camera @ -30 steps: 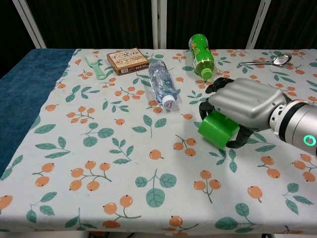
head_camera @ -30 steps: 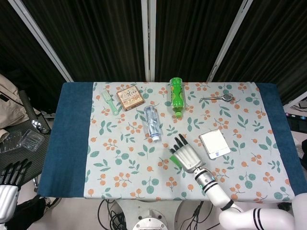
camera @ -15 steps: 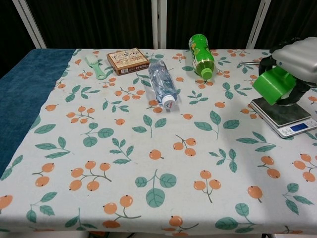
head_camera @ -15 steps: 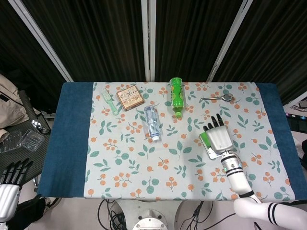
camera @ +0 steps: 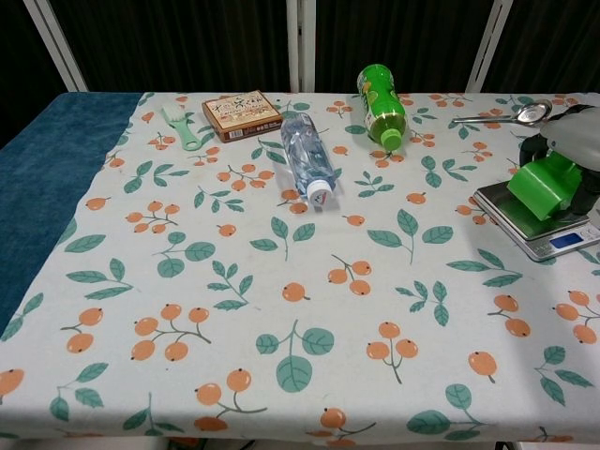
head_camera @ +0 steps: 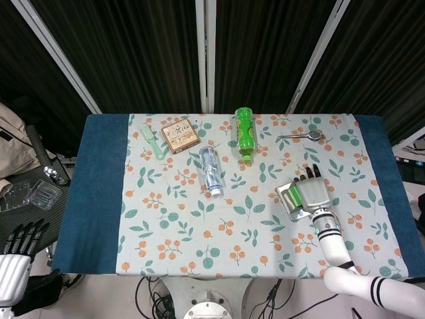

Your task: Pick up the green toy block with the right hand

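Note:
The green toy block (camera: 547,186) is gripped by my right hand (camera: 574,150) at the right edge of the chest view, low over the platform of a small digital scale (camera: 536,222). From the head view the right hand (head_camera: 310,191) covers most of the scale (head_camera: 290,198), and only a sliver of the green block (head_camera: 293,195) shows at its left side. Whether the block touches the scale platform I cannot tell. My left hand (head_camera: 14,247) hangs off the table at the lower left, fingers spread and holding nothing.
A clear water bottle (camera: 306,157) and a green bottle (camera: 381,102) lie on the floral cloth. A small brown box (camera: 241,114) and a green brush (camera: 180,124) sit at the back left, a metal spoon (camera: 506,116) at the back right.
My right hand carried the green block from the middle of the table to the right and has come down over the scale. The left hand has stayed put.

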Action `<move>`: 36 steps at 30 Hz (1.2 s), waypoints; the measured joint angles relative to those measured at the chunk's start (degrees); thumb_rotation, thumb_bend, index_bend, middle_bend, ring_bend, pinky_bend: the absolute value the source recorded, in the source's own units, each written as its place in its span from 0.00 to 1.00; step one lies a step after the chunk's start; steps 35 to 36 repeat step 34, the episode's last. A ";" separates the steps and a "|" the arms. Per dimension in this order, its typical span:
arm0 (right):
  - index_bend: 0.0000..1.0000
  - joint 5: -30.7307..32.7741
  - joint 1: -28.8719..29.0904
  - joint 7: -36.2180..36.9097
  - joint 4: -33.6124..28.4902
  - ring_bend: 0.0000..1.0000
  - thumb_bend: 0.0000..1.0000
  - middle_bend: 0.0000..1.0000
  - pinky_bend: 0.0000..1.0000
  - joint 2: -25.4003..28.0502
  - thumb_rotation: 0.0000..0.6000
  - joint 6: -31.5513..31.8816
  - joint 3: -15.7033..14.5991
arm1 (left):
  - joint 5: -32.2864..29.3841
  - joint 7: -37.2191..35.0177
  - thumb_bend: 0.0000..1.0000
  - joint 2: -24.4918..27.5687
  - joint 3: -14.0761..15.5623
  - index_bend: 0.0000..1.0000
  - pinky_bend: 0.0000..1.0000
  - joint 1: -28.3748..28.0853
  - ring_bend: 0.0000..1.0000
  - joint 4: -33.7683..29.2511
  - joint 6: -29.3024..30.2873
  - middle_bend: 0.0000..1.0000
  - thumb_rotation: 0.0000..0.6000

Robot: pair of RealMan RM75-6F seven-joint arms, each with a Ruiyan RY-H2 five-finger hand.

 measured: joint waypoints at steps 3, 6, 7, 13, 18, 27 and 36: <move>0.07 1.66 0.57 -0.44 -1.05 0.01 0.03 0.22 0.00 0.89 1.00 -0.43 -0.45 | 0.10 0.00 0.06 0.05 0.01 0.04 0.00 -0.02 0.00 -0.01 0.04 0.03 1.00; 0.01 2.52 1.02 -0.47 -1.86 0.00 0.03 0.16 0.00 1.47 1.00 -0.38 -0.76 | 0.14 0.03 0.06 0.02 0.08 0.04 0.00 0.03 0.00 0.03 0.08 0.03 1.00; 0.00 2.58 1.12 -0.43 -2.03 0.00 0.03 0.13 0.00 1.57 1.00 -0.25 -0.85 | 0.12 0.02 0.06 0.02 0.08 0.04 0.00 0.04 0.00 0.04 0.08 0.03 1.00; 0.00 2.10 1.31 0.94 -3.40 0.00 0.03 0.11 0.00 2.50 1.00 0.60 -1.34 | 0.05 -0.18 0.06 0.04 0.07 0.04 0.00 0.14 0.00 0.20 0.26 0.03 1.00; 0.00 -1.14 0.04 2.72 -7.13 0.00 0.03 0.09 0.00 4.84 1.00 3.48 -2.12 | 0.12 -0.18 0.06 0.00 -0.02 0.04 0.00 0.10 0.00 0.21 0.37 0.03 1.00; 0.00 -22.86 -10.46 15.55 -9.87 0.00 0.00 0.00 0.00 10.44 1.00 17.52 -9.60 | -0.71 -0.90 0.06 -0.07 -0.68 0.04 0.00 -0.73 0.00 0.32 -0.76 0.03 1.00; 0.00 -33.43 -22.96 37.60 3.01 0.00 0.00 0.00 0.00 9.50 1.00 29.50 -15.38 | -1.02 -0.98 0.06 -0.58 -1.40 0.04 0.00 -2.35 0.00 0.61 -2.57 0.03 1.00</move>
